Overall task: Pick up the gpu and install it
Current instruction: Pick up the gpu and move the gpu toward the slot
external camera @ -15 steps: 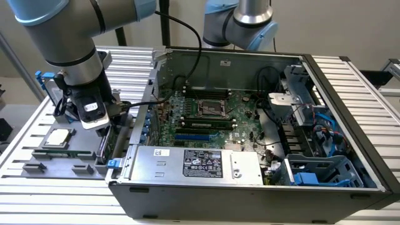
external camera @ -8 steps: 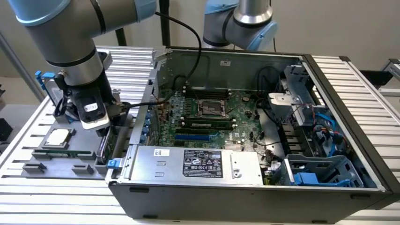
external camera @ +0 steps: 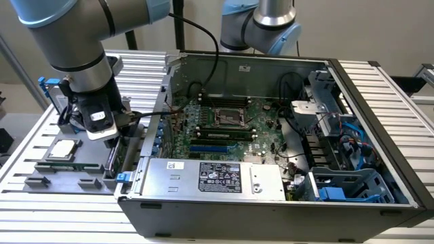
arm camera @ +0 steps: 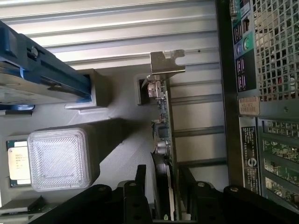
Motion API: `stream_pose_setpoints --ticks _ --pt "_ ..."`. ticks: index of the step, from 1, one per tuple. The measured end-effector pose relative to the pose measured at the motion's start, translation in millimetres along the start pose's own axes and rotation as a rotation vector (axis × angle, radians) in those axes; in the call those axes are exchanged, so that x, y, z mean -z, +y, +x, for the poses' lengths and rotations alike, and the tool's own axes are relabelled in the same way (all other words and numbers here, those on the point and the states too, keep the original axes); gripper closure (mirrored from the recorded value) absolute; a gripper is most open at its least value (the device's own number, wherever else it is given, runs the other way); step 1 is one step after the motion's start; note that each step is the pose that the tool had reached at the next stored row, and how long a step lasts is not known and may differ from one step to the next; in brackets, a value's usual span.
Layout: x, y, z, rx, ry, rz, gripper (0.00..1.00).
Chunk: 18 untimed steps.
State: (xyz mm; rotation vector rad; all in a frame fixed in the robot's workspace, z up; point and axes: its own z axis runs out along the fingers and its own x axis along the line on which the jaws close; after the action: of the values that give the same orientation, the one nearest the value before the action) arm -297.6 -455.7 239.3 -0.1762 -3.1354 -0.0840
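Hand (arm camera: 162, 173) spread astride gpu (arm camera: 164, 116) (standing on edge), in grey tray (arm camera: 119, 149)

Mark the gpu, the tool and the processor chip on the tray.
gpu (arm camera: 167, 65): wrist view, on its silver end bracket.
tool (arm camera: 162, 169): wrist view, midway between its fingertips.
processor chip (external camera: 62, 148): exterior view, on its metal top.
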Motion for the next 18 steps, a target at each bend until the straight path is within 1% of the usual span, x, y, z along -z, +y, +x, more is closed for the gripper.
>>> stream_pose_setpoints --ticks 5,13,18 --pt "0.0 0.8 0.1 -0.005 0.0020 0.0036 0.00" --pt "-0.3 1.9 0.3 -0.003 0.0033 0.0039 0.00" --pt "-0.3 2.1 -0.9 0.006 0.0072 0.0043 0.00"
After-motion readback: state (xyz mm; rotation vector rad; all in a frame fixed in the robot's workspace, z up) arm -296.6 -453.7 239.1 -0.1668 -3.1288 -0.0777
